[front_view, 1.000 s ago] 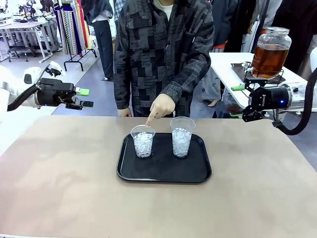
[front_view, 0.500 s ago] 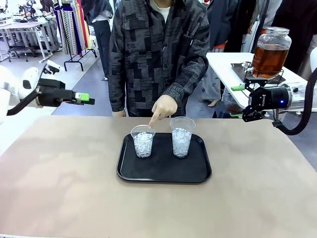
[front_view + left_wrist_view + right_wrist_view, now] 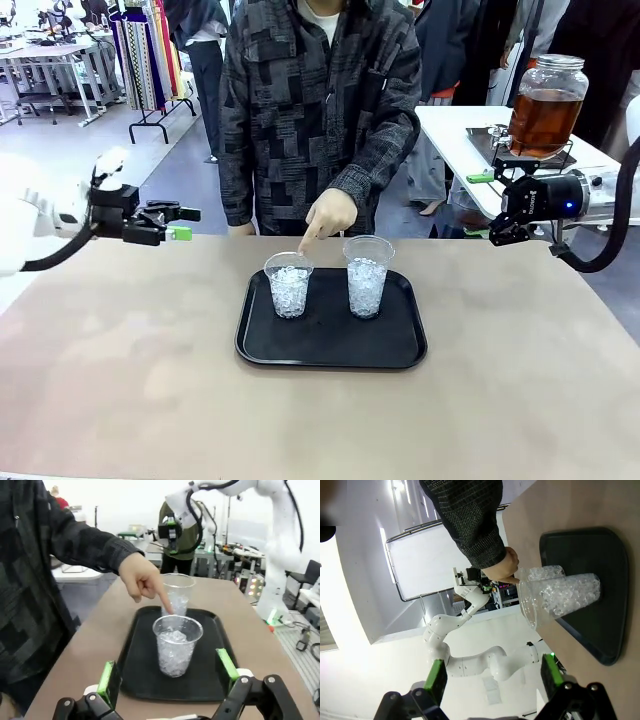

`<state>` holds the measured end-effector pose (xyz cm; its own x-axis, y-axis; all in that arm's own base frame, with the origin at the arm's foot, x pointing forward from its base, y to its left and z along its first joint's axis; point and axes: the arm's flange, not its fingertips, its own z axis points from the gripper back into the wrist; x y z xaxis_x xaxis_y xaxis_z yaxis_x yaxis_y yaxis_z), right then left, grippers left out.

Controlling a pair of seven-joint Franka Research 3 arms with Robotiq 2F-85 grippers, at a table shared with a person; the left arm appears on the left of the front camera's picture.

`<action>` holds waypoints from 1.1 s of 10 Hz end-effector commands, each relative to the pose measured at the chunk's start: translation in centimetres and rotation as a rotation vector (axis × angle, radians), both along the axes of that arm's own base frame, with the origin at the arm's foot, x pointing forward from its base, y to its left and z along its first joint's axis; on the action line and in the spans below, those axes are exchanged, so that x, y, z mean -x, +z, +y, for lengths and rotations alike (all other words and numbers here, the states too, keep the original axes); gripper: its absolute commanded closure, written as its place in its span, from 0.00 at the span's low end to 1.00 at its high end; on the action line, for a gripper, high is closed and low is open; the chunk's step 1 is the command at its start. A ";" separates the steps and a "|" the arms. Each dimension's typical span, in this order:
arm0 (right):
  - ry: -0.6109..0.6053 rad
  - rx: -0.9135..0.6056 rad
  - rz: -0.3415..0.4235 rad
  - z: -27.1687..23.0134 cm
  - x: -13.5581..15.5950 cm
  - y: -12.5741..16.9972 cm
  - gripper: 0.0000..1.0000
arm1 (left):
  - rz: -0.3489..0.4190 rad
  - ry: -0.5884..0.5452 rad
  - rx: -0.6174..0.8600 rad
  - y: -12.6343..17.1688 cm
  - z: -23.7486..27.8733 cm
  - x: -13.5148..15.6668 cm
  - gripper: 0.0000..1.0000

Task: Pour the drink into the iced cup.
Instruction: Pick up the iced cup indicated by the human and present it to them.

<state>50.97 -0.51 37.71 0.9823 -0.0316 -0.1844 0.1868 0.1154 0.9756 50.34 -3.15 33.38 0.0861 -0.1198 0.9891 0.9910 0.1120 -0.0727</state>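
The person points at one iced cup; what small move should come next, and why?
Probably ease the left gripper toward the pointed-at cup: its jaws stand open, the left wrist view frames that cup between its green pads, and the person's hand has a finger at its rim. The drink sits in the jar on the side table.

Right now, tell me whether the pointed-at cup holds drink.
Iced, not filled: the cup shows white ice, nothing brown, upright on the tray.
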 end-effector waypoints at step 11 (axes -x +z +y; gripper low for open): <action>-0.005 0.003 -0.004 0.0 -0.1 0.1 0.00 | -0.104 -0.023 -0.025 -4.5 -2.5 -2.0 0.00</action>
<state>50.97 -0.51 37.69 0.9823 -0.0316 -0.1847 0.1871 0.1153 0.9755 51.60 -4.76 29.83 0.0187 -0.1439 0.9894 0.9962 0.0872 -0.0061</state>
